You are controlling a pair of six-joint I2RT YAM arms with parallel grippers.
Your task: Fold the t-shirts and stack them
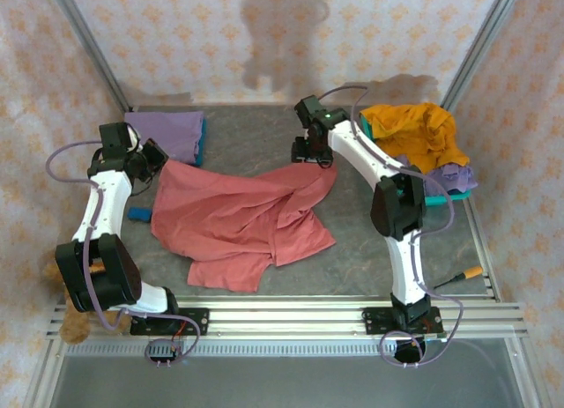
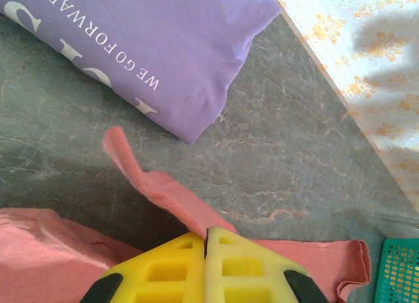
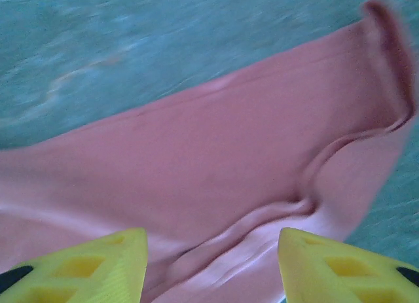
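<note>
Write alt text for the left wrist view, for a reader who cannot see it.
The yellow left claw, shut, pinches an edge of the dusty red t-shirt. Beyond lies a folded lavender t-shirt with white lettering on the grey table; a teal basket corner shows bottom right.

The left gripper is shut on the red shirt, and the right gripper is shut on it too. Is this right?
Not fully. The right gripper is open: the right wrist view shows its jaws wide apart over the red shirt. The left gripper is shut on the shirt, as you say.
</note>
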